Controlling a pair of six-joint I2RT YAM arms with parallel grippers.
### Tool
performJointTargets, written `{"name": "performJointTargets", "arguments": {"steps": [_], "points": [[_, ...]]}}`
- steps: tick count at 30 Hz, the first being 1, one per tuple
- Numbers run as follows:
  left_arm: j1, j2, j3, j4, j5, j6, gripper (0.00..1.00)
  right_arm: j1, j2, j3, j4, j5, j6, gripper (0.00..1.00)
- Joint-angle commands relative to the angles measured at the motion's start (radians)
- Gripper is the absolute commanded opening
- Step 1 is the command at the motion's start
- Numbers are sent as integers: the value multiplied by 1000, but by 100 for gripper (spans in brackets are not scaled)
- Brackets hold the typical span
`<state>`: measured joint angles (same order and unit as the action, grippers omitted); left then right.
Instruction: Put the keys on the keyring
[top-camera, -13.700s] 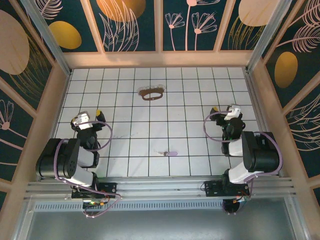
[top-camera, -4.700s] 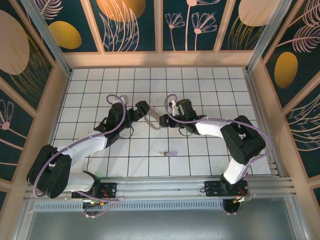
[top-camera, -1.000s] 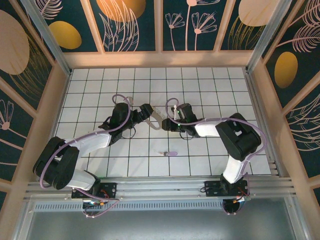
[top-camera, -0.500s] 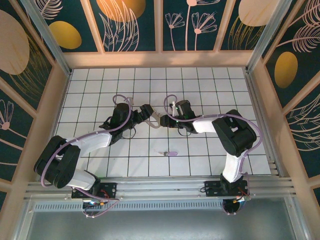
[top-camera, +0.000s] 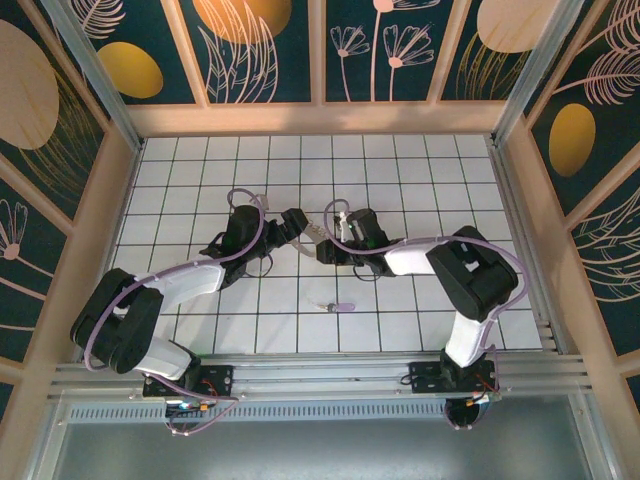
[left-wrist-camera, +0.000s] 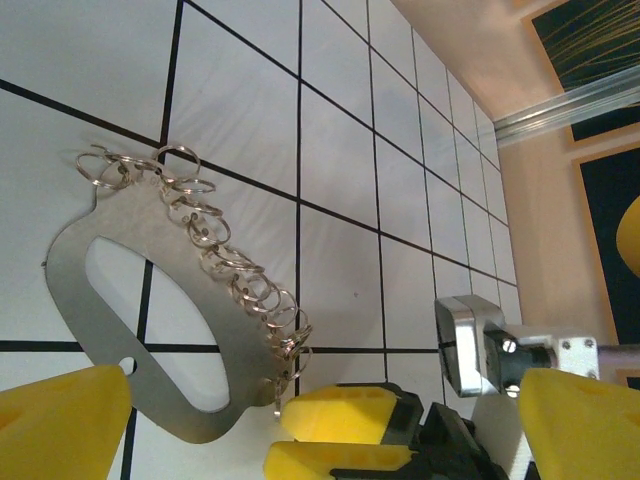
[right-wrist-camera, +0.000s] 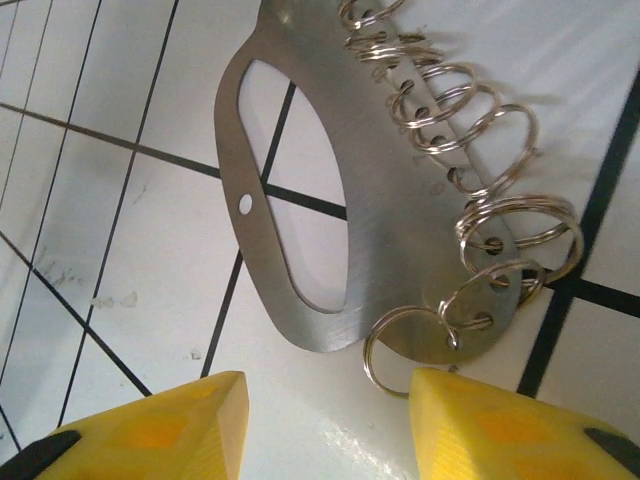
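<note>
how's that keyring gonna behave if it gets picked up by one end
The keyring looks like a flat sheet-metal plate, so probably stiff, not floppy. Its polished face may be slippery in a grip. The small rings hang loosely through edge holes, so they will likely swing and shift.

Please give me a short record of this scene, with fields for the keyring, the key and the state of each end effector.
keyring: flat metal plate with an oval hole, small split rings along one edge
key: on the table, nearer the arm bases than the keyring, nothing touching it
left end effector: open, beside the keyring
right end effector: part open, tips at the plate's narrow end; contact unclear
key on keyring: not yet
</note>
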<state>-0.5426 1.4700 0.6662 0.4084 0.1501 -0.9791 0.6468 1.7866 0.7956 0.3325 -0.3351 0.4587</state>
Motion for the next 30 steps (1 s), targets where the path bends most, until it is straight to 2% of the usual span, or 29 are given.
{"name": "performJointTargets", "arguments": {"steps": [1, 15, 30], "points": [[-5, 11, 27, 22, 13, 21, 99, 5, -66, -17, -38, 100, -1, 45], [-5, -15, 15, 7, -13, 31, 99, 104, -22, 87, -202, 365, -122, 38], [-4, -39, 2, -2, -20, 38, 98, 137, 77, 175, -255, 477, -168, 31]]}}
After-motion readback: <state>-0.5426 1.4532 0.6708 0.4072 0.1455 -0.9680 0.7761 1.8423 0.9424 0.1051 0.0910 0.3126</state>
